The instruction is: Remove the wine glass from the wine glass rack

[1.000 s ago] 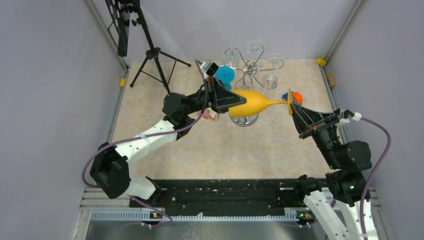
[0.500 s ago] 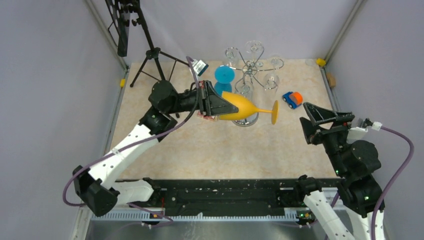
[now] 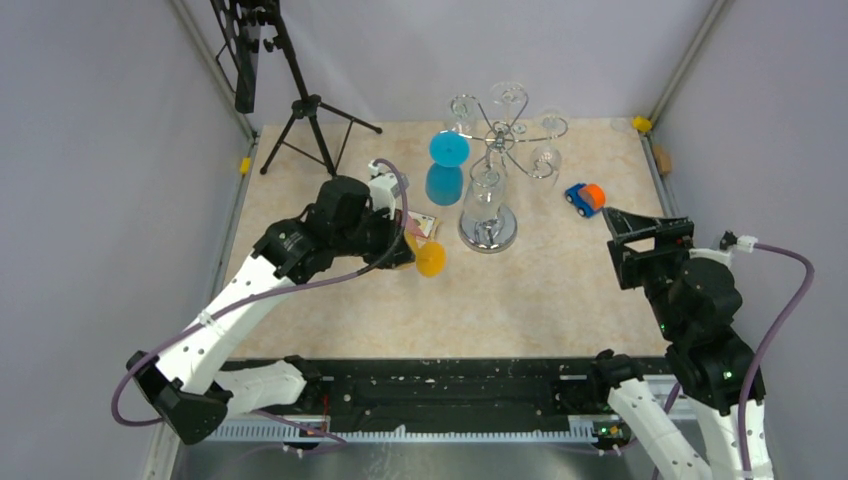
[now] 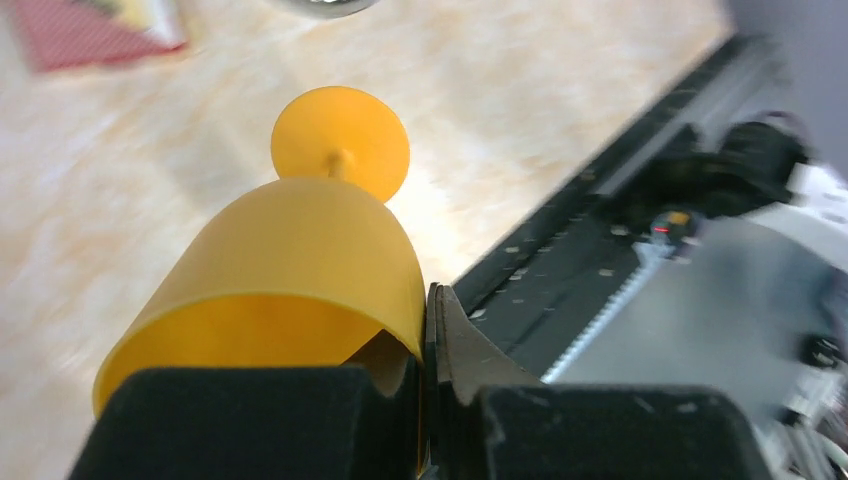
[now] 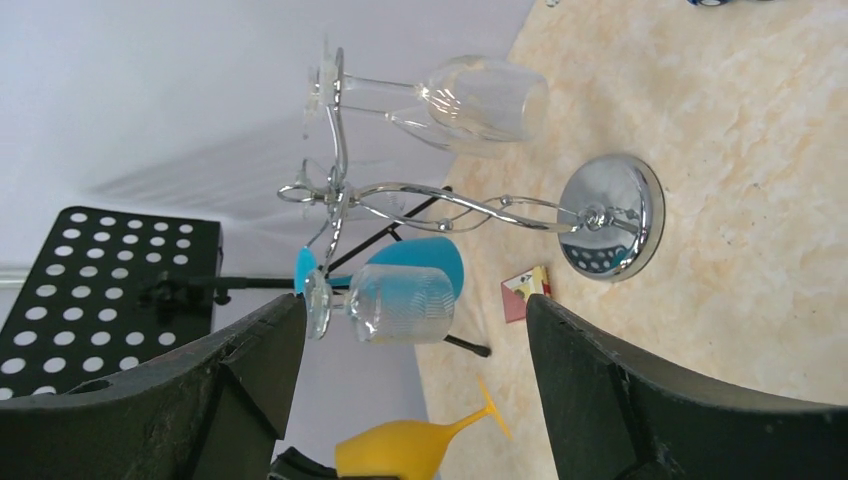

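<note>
The orange wine glass (image 3: 428, 258) hangs over the table left of the wine glass rack (image 3: 497, 140), apart from it. My left gripper (image 3: 404, 246) is shut on the bowl's rim. In the left wrist view one finger sits inside the bowl (image 4: 290, 265) and the other outside, left gripper (image 4: 430, 350), with the foot (image 4: 340, 140) pointing away. My right gripper (image 3: 612, 240) stands open to the right of the rack, holding nothing. Through the right gripper (image 5: 412, 300) I see the chrome rack (image 5: 450, 208) with clear glasses (image 5: 400, 300) hanging on it, and the orange glass (image 5: 420, 445) below.
A blue glass (image 3: 446, 168) hangs upside down at the rack's left. A small card (image 3: 421, 226) lies beside my left gripper. A blue and orange toy car (image 3: 585, 197) sits right of the rack. A black tripod (image 3: 310, 112) stands back left.
My right gripper let go of the orange glass's foot, opened and drew back to the right. My left arm swung the glass away from the rack, left and nearer.
</note>
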Robot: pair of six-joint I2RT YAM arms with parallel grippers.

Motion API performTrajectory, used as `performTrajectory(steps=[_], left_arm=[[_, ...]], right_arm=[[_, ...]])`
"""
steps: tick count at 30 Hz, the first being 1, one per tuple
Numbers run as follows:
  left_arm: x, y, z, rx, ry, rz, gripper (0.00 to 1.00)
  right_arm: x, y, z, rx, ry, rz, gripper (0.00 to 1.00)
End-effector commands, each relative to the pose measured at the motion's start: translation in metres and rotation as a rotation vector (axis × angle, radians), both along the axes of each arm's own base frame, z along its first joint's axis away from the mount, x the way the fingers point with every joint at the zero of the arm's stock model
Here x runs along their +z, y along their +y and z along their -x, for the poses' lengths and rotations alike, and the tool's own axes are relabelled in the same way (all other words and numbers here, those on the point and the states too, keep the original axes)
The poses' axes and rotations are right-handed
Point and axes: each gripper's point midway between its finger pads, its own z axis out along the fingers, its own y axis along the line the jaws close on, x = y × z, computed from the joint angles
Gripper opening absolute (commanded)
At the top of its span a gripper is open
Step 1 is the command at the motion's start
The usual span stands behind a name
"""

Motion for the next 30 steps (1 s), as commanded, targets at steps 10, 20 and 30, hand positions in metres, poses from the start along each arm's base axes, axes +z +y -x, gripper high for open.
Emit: performTrajectory(steps=[10,20,30], left_arm=[[-0.106,0.109,-0.045,0.478,0.133,-0.595,0.00],[-0.136,0.150,-0.046,0.602,0.300,-0.576,0.00],[-0.142,0.162,-0.044,0.656,0.332,-0.593,0.01]], right_arm=[[0.003,0.008,-0.018,0.023,-0.021,0.015,0.79],[0.001,0.009,-0.022,0.020,-0.021,0.010,0.79],[-0.006,0.024,-0.036,0.086,0.049,0.048,0.69]])
